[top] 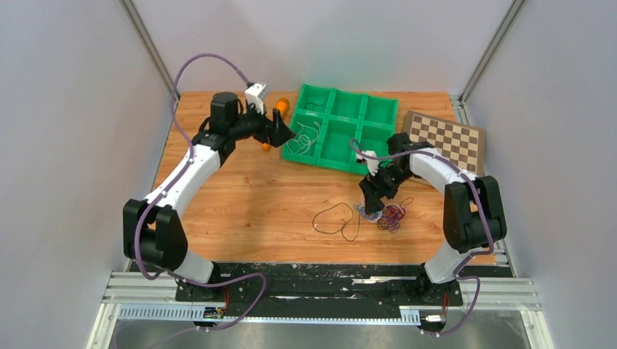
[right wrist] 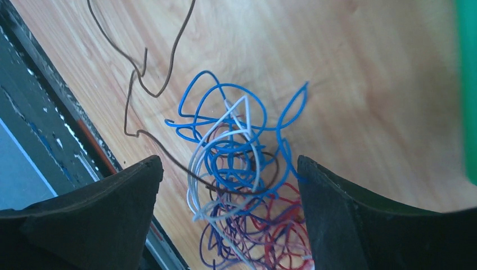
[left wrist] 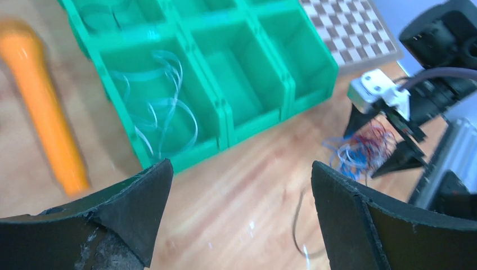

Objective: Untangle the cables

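Cables: tangled clump of blue, white, red and purple strands on the table, right under the right gripper, between its 2 fingers. Fingers are spread wide and grip nothing. 1 dark strand loops away from the clump, out past 1 finger. Left gripper is also spread and empty, high over the table just short of the green tray. Pale strands lie in the tray compartment straight ahead of it. Orange tool sits beside the tray, off to that claw's side. Checkerboard is beyond the right claw.
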Controlling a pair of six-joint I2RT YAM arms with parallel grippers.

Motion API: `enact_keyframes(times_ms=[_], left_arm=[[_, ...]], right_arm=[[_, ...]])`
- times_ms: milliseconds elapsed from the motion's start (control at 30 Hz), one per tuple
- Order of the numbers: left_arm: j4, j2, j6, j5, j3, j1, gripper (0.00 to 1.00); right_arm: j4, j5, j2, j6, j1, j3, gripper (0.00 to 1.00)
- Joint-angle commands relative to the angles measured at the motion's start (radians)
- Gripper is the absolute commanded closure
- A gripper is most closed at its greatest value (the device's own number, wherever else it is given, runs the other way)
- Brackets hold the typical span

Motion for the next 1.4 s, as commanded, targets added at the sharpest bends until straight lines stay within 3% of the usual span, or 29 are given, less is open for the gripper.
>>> enact_keyframes(times_ms=[0,100,233,267,367,500,733,933,1033,1100,1167,1200,1267,1367], left_arm=[[0.045,-0.136,-0.048,0.224,-0.206,0.049,0.0],[0.029,-0.236,-0.026,0.305,-0.328,0.051,0.02],[-0.009,-0.312,0.008,0.372,-0.462,0.051,0.07],[-0.011,-0.32,0.017,0.393,-0.491,0.05,0.1],[0.018,-0.346,0.017,0.453,-0.546,0.041,0.13],[0.054,-0.353,0.053,0.433,-0.574,-0.034,0.14],[0.297,-0.248,-0.111,0.402,-0.572,-0.1,0.22],[0.348,-0.138,-0.151,0.304,-0.541,-0.159,0.24],[0.371,-0.078,-0.182,0.274,-0.532,-0.173,0.3],[0.387,-0.063,-0.202,0.266,-0.527,-0.173,0.4],[0.369,-0.072,-0.197,0.258,-0.52,-0.174,0.59],[0.354,-0.084,-0.176,0.255,-0.516,-0.173,0.76],[0.307,-0.14,-0.147,0.246,-0.515,-0.169,0.97],[0.219,-0.289,-0.139,0.261,-0.513,-0.123,1.0]], right_arm=[[0.081,0.023,0.069,-0.032,0.067,-0.051,0.14],[0.142,-0.014,0.142,0.01,0.138,-0.019,0.34],[0.183,-0.141,0.173,0.083,0.203,0.074,0.91],[0.198,-0.177,0.17,0.108,0.21,0.093,0.99],[0.233,-0.274,0.163,0.209,0.225,0.152,1.0],[0.268,-0.34,0.171,0.28,0.244,0.191,1.0],[0.274,-0.296,0.164,0.292,0.315,0.19,1.0],[0.288,-0.282,0.15,0.308,0.339,0.179,1.0],[0.29,-0.277,0.145,0.309,0.34,0.178,1.0],[0.29,-0.272,0.141,0.308,0.339,0.174,1.0],[0.289,-0.253,0.136,0.304,0.339,0.165,0.99],[0.288,-0.235,0.135,0.302,0.338,0.158,0.98],[0.287,-0.182,0.131,0.289,0.334,0.13,0.88],[0.287,-0.091,0.148,0.276,0.292,0.08,0.75]])
